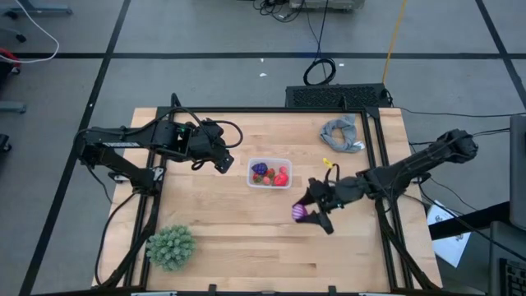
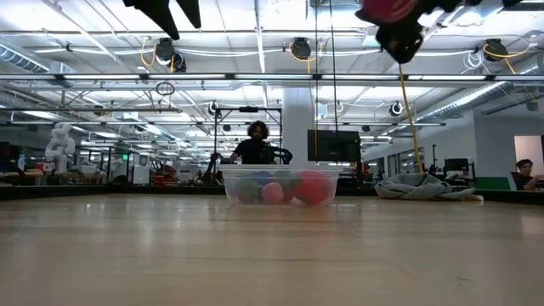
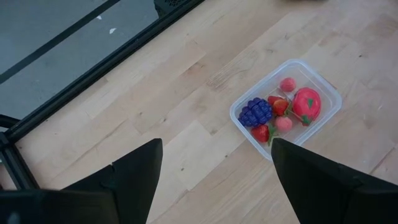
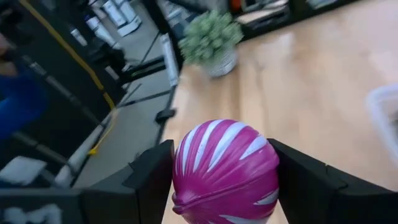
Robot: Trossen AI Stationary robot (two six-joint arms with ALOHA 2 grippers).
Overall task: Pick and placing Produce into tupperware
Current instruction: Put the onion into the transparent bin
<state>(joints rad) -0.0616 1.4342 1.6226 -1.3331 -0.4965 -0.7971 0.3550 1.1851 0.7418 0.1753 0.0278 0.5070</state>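
The clear tupperware [image 1: 269, 173] stands near the table's middle, its base on the wood, with red, pink and purple toy fruits inside [image 3: 286, 106] [image 2: 280, 185]. My right gripper [image 1: 311, 214] is to the tub's near right, high above the table [image 2: 399, 30], and is shut on a magenta ball with white stripes [image 4: 225, 168]. My left gripper [image 1: 222, 161] hovers open to the left of the tub, with the tub ahead of its fingers [image 3: 214, 180]. My right gripper holds the magenta striped ball [image 1: 298, 213] pinched between its two fingers, one finger [image 4: 152, 180] on each side of the ball's middle [image 4: 186, 171]. The fingers come from the table's right, pointing toward its left. The ball is lifted clear of the table.
A large green potted plant [image 1: 171, 247] sits at the near left corner [image 4: 211, 34]. A grey cloth [image 1: 343, 134] lies at the far right [image 2: 425, 187]. Bare wood lies between the tub and the near edge. People show in the room beyond the table.
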